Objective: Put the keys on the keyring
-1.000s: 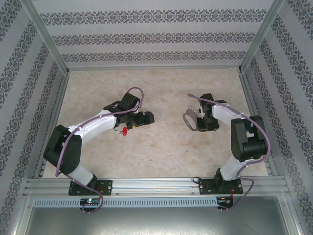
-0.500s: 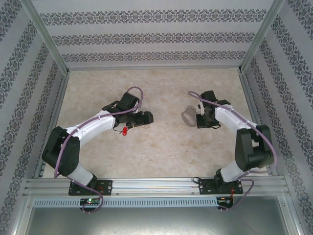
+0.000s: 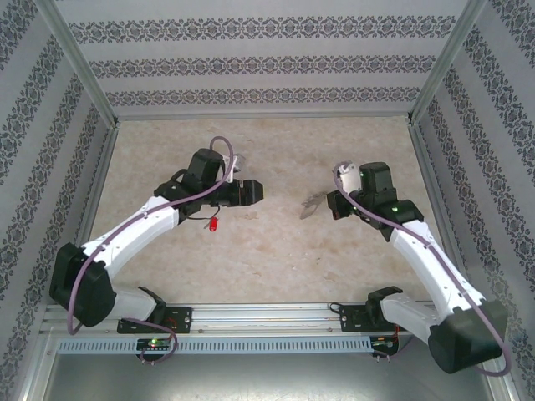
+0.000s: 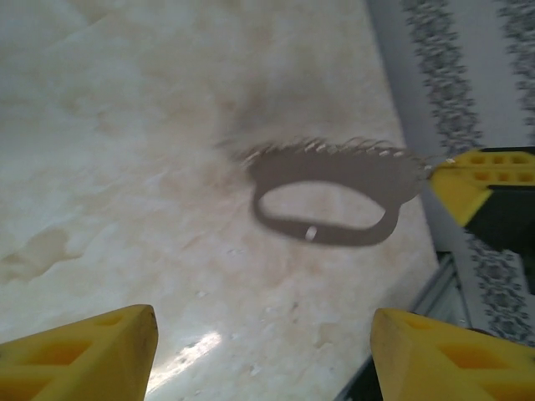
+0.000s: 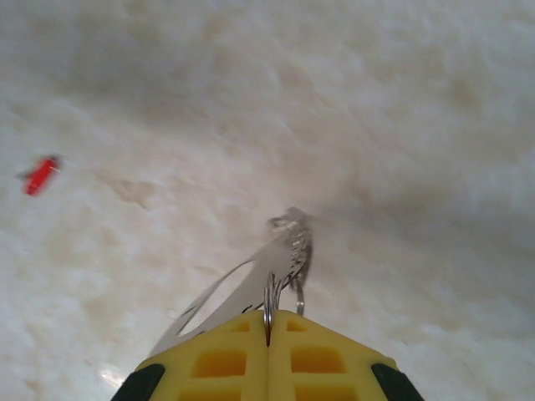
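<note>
Right gripper (image 5: 267,327) clamped on the keyring (image 5: 243,290); left gripper (image 4: 263,355) spread wide with nothing between its fingers.

In the right wrist view the yellow pads met at the bottom centre of the frame, pinching a thin metal ring at one end of the flat grey loop, which ran up and left from them. In the left wrist view the keyring (image 4: 330,194) sat mid-frame, above and between the parted yellow fingertips (image 4: 96,355), apart from both. In the top view the keys (image 3: 214,225), a small red piece, lay on the table (image 3: 276,259) just below and left of the left gripper (image 3: 251,192), well apart from the keyring (image 3: 310,205) at the right gripper (image 3: 333,204). The table was a pale beige marbled surface, bordered by aluminium rails (image 3: 276,316) and enclosed by walls (image 3: 267,63) papered in grey ornamental bands.
</note>
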`<state>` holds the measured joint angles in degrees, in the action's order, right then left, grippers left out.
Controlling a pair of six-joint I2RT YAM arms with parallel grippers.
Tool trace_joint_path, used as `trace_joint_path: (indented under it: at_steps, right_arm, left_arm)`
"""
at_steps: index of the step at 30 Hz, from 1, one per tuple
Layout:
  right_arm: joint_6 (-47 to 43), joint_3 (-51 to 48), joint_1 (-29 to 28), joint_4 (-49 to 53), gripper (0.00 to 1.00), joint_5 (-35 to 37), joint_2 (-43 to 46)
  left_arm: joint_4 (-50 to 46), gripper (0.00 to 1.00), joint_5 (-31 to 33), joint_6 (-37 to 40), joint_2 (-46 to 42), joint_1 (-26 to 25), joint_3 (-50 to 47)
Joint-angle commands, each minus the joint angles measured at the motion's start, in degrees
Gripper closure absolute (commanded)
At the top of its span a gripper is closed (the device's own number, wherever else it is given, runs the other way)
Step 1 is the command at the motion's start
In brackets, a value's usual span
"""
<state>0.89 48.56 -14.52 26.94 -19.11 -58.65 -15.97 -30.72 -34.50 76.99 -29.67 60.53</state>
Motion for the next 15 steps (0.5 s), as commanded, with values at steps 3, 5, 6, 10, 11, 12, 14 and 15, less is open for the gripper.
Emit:
trace_joint_path:
  at_steps: [3, 5, 6, 10, 11, 12, 14, 15]
  right_arm:
    - [2.2, 0.0, -0.5, -8.1, 1.0, -13.1, 2.5]
    - [4.4, 0.4, -0.4, -10.1, 1.0, -17.3, 2.5]
    - [5.6, 0.7, -0.5, -11.1, 1.0, -19.0, 2.5]
    - [9.9, 2.1, -0.6, -14.8, 1.0, -22.1, 3.2]
    - [11.0, 2.4, -0.6, -15.7, 1.0, -22.5, 3.5]
    - [11.9, 2.8, -0.7, -16.8, 1.0, -23.1, 3.6]
    - [13.0, 3.7, -1.0, -17.8, 1.0, -24.0, 3.8]
    - [13.4, 4.1, -1.2, -18.1, 1.0, -24.2, 3.8]
  left_arm:
    - [8.3, 0.36, -6.4, 1.8, -3.5, -0.6, -0.3]
    - [10.2, 0.37, -9.1, 1.5, -3.7, -0.6, 0.2]
    - [11.4, 0.37, -10.2, 1.0, -3.7, -0.6, 0.3]
    - [15.1, 0.4, -13.8, -0.6, -3.4, -0.6, 1.7]
    - [15.9, 0.41, -14.8, -1.0, -3.0, -0.6, 2.3]
    - [16.5, 0.43, -15.7, -1.5, -2.7, -0.6, 2.9]
    - [17.7, 0.44, -17.1, -2.1, -2.1, -0.6, 4.2]
    - [18.8, 0.45, -18.0, -2.7, -1.7, -0.6, 4.7]
